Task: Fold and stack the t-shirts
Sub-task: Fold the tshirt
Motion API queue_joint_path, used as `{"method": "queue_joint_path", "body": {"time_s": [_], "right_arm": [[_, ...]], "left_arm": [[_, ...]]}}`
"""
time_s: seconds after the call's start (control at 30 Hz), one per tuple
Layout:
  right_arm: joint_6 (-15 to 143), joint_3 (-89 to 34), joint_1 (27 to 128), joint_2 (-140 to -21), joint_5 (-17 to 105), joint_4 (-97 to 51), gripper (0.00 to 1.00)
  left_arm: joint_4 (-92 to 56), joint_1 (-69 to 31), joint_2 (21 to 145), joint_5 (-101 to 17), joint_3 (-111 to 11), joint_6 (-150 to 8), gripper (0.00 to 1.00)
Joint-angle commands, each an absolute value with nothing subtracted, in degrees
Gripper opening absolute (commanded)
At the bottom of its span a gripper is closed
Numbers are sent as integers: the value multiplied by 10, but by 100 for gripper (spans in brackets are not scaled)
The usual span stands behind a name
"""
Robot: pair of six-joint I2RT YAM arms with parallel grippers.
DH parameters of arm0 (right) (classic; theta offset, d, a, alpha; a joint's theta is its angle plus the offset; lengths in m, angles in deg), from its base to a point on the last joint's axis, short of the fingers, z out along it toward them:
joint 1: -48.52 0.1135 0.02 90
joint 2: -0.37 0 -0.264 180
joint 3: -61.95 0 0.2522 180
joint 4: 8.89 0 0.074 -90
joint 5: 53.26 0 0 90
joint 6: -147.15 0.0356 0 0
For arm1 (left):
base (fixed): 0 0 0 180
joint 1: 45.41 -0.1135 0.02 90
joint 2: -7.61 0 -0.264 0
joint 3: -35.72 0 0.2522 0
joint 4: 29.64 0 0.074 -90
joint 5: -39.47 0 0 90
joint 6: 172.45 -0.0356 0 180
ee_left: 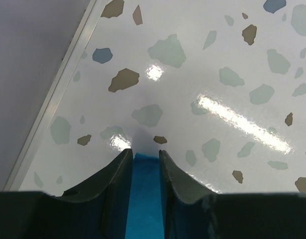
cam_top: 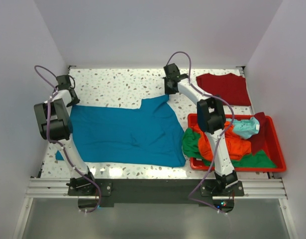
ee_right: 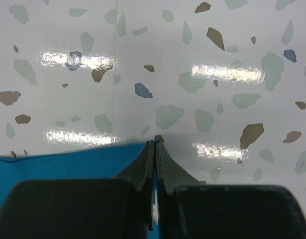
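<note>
Top: teal shirt (cam_top: pixel 128 132) flat on counter (cam_top: pixel 118 84), spread on near side of both fingers. Left fingers (cam_top: pixel 70 97) at far-left corner, right fingers (cam_top: pixel 167 92) at far-right corner.
Left wrist: left fingers (ee_left: pixel 127 162) closing on teal strip.
Right wrist: right fingers (ee_right: pixel 153 154) pinched together on teal edge, cloth to their left.
Tip: lift both corners level, carry to near hem together, cloth taut, avoid bin (cam_top: pixel 278 144) right of right fingers.

A plain teal-blue shirt (cam_top: pixel 128 132) is showing against a table (cam_top: pixel 118 84) that is gleaming white with grey-green, brown and blue flecks. A dark red shirt (cam_top: pixel 225 87) is showing plain too. The red bin (cam_top: pixel 278 152) is showing an orange shirt (cam_top: pixel 237 144), a green shirt (cam_top: pixel 191 142) and a pale aqua shirt (cam_top: pixel 246 127).
</note>
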State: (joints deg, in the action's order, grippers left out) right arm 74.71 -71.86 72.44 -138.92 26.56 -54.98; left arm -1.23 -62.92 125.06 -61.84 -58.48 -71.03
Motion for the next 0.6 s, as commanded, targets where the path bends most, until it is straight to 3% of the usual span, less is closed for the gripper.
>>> {"method": "queue_joint_path", "body": {"time_s": [0.0,0.4,0.57], "right_arm": [[753,-742,719,-1388,267,-547,0],[755,-735,717,-1381,267,-545,0],[758,-735,715,-1378,265,-545,0]], "left_arm": [[-21,-634,1263,-623,-592,-705,32],[-16,-633,1285,-637,-600,-708,26],[-17,-633,1289,-627,-604,-709,4]]}}
